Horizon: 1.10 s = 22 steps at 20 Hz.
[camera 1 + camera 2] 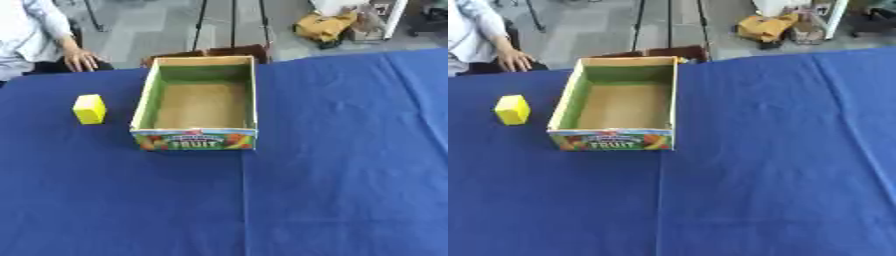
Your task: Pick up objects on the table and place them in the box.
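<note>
A small yellow block (89, 109) stands on the blue tablecloth (341, 165), a plain boxy thing with flat faces and squared edges, its top a little paler than its front; it looks smooth and matte, though I can't tell what it's made of. It sits just to the left of the cardboard box (140, 106), apart from it with a strip of cloth between them, about level with the middle of the box's left wall. The box is an open-topped rectangular tray, brown and dull on its floor, green on the inside of its walls, with pale raw card showing along the rim. Its near wall carries a bright printed label with fruit pictures and the word FRUIT in pale letters. The inside holds only bare brown card. The cloth is a deep, even blue, stretched flat, with a faint straight crease running from the box's near right corner toward the front edge of the table. Neither of the robot's hands shows anywhere over the table from where I stand, so I can't say whether they are open or closed.
</note>
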Tool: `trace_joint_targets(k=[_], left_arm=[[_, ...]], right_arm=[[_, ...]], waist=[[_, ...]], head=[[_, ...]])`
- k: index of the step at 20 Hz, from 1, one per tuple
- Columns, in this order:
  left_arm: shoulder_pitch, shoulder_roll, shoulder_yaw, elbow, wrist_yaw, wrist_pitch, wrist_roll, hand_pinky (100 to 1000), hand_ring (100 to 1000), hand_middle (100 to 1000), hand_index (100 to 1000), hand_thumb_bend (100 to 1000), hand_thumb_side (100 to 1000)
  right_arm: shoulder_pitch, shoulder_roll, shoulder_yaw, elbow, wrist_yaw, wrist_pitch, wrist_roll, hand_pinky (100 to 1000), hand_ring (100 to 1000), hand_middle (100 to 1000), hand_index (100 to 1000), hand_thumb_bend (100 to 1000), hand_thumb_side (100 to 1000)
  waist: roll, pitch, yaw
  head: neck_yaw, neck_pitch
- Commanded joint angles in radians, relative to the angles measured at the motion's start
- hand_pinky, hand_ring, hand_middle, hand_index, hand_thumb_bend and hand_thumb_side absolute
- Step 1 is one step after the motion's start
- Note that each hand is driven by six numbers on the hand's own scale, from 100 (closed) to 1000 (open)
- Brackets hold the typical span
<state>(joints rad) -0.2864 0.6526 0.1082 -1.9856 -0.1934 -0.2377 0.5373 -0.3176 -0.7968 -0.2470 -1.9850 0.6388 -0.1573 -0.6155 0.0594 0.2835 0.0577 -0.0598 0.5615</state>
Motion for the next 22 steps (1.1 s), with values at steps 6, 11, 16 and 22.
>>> trace_joint_targets(k=[6,11,16,22], left_arm=[[-0.064,0.13,0.015,-0.014,-0.05,0.14,-0.112,728,887,912,1000,333,1000],[-0.108,0.194,0.017,0.002,-0.126,0.248,-0.245,759,914,931,1000,343,1000],[-0.193,0.264,-0.004,0.06,-0.201,0.277,-0.415,803,948,956,1000,329,1000],[-0.321,0.313,-0.053,0.17,-0.255,0.24,-0.693,834,973,969,1000,344,1000]], right_arm=[[-0.015,-0.023,-0.004,-0.015,-0.009,-0.002,0.002,600,637,690,792,100,793],[-0.018,-0.023,-0.002,-0.015,-0.009,-0.005,0.001,599,638,692,791,100,794],[-0.018,-0.024,0.005,-0.015,-0.012,-0.006,0.007,600,637,690,790,100,796],[-0.019,-0.026,0.01,-0.015,-0.017,-0.007,0.015,600,636,689,790,100,797]], waist=[[-0.001,-0.031,0.006],[-0.003,-0.038,0.004],[-0.001,-0.042,0.006],[-0.003,-0.043,0.002]], head=[[0.022,0.037],[0.029,0.043],[0.03,0.027],[0.032,0.022]])
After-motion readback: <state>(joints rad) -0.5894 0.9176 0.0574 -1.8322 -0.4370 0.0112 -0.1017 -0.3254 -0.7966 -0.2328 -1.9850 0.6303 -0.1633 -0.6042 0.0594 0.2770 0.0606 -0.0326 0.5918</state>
